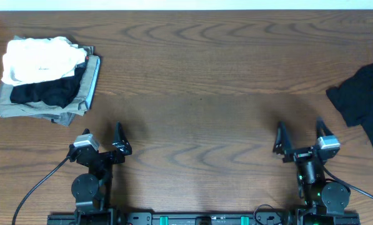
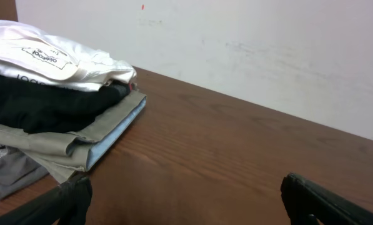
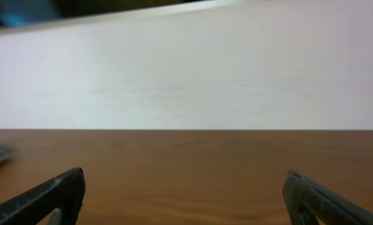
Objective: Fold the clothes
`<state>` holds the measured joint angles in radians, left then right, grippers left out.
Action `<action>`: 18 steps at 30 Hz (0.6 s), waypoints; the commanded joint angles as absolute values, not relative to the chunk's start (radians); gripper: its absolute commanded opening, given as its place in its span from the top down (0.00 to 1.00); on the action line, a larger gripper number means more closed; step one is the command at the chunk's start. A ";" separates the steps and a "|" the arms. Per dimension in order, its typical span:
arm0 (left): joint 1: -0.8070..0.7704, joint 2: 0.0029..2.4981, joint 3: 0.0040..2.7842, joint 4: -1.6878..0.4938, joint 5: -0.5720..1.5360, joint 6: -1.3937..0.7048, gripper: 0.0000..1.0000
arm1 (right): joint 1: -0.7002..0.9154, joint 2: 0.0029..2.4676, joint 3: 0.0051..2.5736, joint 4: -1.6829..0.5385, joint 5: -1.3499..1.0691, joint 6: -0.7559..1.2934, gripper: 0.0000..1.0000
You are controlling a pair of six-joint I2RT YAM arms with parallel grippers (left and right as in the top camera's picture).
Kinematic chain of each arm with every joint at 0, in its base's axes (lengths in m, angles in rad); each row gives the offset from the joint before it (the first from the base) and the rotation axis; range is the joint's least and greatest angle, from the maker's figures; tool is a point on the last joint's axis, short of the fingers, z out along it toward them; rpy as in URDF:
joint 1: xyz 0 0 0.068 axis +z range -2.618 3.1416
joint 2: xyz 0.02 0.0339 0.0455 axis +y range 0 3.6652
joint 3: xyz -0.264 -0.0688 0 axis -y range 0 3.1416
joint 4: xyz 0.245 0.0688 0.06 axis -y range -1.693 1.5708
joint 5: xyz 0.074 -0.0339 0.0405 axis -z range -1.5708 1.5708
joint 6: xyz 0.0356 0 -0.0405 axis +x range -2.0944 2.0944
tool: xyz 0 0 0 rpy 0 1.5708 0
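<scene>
Overhead shows the black T-shirt bunched at the right edge of the table, well apart from my right gripper. That and my left gripper stand wide open, empty. I judge the shirt soft, light and floppy, so I'd pinch its nearest edge.

Soft, even light fell from above on the table, and the overhead view showed its wood grain crisply. Only faint, diffuse shadows lay beside the arms near the front edge. The white garment toward the back left corner was nearly washed out. The black shirt at the right edge read as a flat dark mass. The left wrist view was fairly sharp, and so was the left gripper. The right wrist view was soft, its wall glaring pale but the right gripper fairly sharp.
</scene>
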<state>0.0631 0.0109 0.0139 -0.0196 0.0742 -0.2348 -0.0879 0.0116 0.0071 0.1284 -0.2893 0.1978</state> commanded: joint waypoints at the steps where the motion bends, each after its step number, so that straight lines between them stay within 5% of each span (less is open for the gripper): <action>1: 0.059 0.004 0.004 -0.064 0.085 -0.225 0.02 | -0.098 0.006 0.006 0.127 -0.477 0.352 0.01; 13: 0.059 0.004 0.004 -0.064 0.085 -0.225 0.02 | -0.098 0.006 0.029 0.417 -0.414 0.339 0.01; 18: 0.059 0.004 0.004 -0.064 0.085 -0.225 0.02 | -0.098 0.068 0.184 0.330 -0.256 0.174 0.01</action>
